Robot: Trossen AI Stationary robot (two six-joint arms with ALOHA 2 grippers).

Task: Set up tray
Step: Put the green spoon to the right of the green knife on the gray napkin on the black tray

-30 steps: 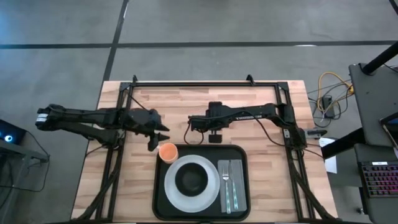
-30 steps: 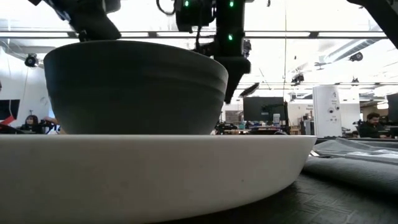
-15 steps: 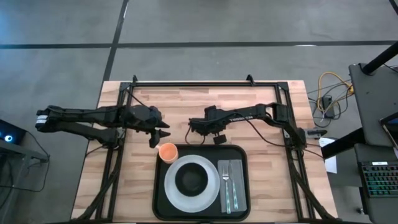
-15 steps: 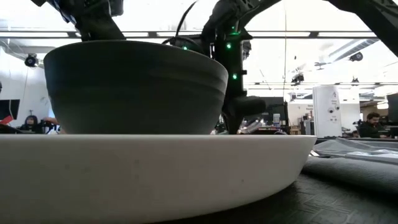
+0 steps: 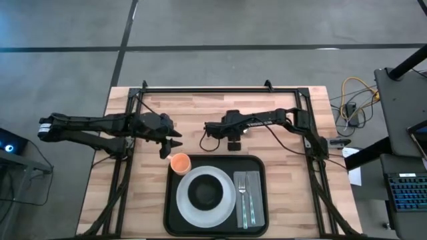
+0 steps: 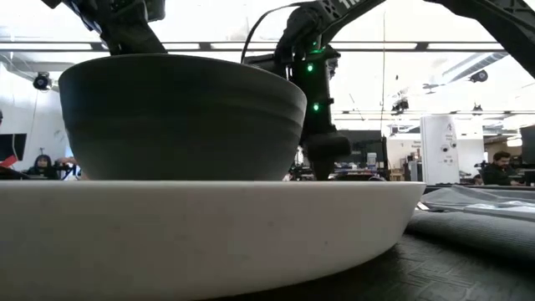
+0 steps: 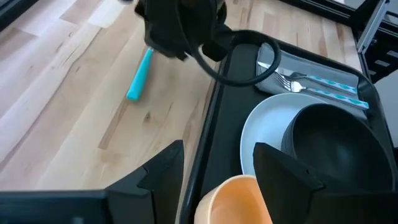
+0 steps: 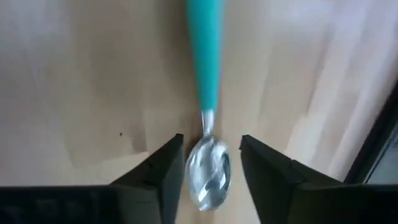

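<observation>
Hovering over bare wood at about ten o'clock from the tray (image 5: 172,200), the left gripper (image 5: 172,142) holds its fingers spread, nothing between them. Just inside the tray's ten o'clock corner stands an orange cup (image 5: 179,162), contents not visible. A white plate (image 5: 185,201) fills the tray's middle and carries a dark bowl (image 5: 205,192); toward three o'clock a grey napkin (image 5: 255,200) bears a fork (image 5: 243,198) and another utensil. The tray is black, rectangular, round-cornered, low-rimmed, at the table's six o'clock edge. At twelve o'clock from it, the right gripper (image 8: 208,168) has parted fingers straddling a teal-handled spoon (image 8: 206,99) on the wood.
</observation>
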